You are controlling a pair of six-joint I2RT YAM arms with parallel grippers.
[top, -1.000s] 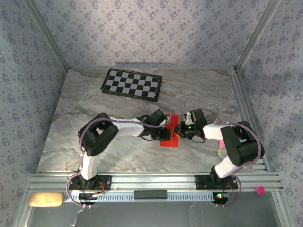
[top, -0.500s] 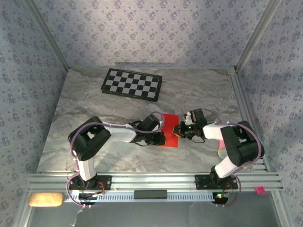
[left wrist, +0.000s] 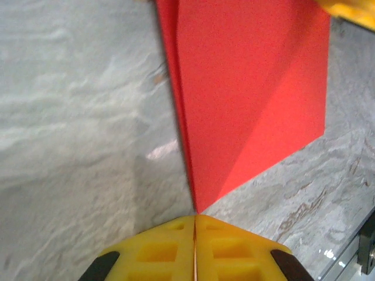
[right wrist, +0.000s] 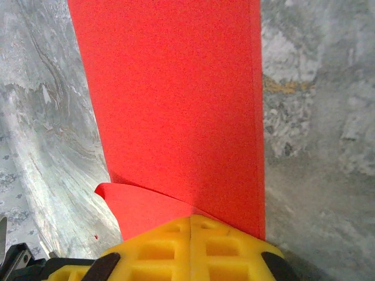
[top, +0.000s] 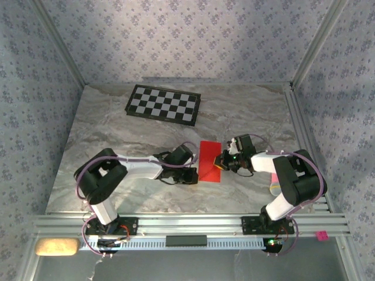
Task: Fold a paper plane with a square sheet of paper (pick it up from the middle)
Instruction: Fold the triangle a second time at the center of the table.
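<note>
The red paper (top: pixel 210 163) lies flat near the middle of the counter (top: pixel 117 140). It is already folded into a narrow strip running from 12 to 6 o'clock, and the left wrist view shows a slanted crease on its upper layer.

The right tool (top: pixel 223 161) sits at the strip's 3 o'clock edge, fingers together and bearing down on the paper. I cannot tell whether a layer is nipped between them. A loose flap curls up just beside its tips. The left tool (top: pixel 192 174) is also closed and holds nothing, its tip right at the strip's pointed corner at about 7 o'clock.

The step in hand looks like setting a fold. To do it well, the right tool should act as the anchor. The closed left tool can then slide along the long 9 o'clock edge toward 12, low and flat, so the layers neither skid nor buckle. The curled flap wants flattening before any new crease is laid over it.

Room is generous. Bare counter lies open at 9 and 6 o'clock of the paper. The checkerboard (top: pixel 164 104) is well apart at 11 o'clock, and the side rail (top: pixel 304 146) at 3 o'clock sits beyond the right arm. The tight spot is across the narrow strip, where the two tools are near each other.
</note>
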